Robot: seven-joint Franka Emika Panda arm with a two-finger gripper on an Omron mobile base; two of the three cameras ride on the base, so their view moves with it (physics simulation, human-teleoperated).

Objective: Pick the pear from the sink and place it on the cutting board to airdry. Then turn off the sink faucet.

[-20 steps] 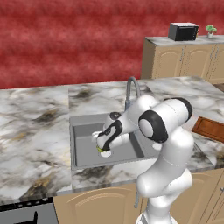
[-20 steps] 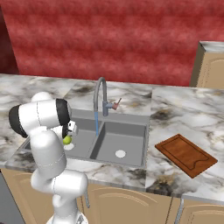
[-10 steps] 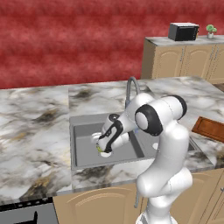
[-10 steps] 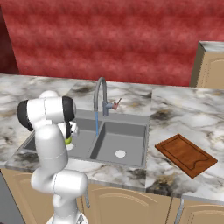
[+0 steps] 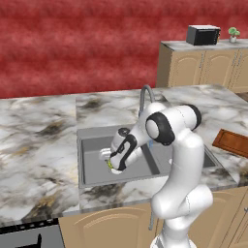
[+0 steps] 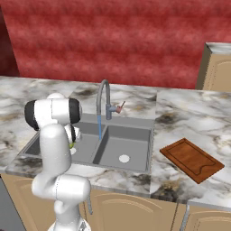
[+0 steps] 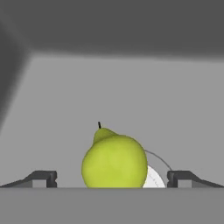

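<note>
Hand view: one pear (image 7: 114, 160), one white drain (image 7: 152, 178) behind; jaws spread wide, pear between.

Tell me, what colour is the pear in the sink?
The pear is yellow-green with a small dark stem, clearest in the hand view.

- pear (image 7: 114, 161): smooth, matt yellow-green skin
- sink (image 6: 135, 135): matt grey metal
- bench (image 6: 185, 115): glossy veined marble
- cutting board (image 6: 191, 159): reddish-brown wood
</note>
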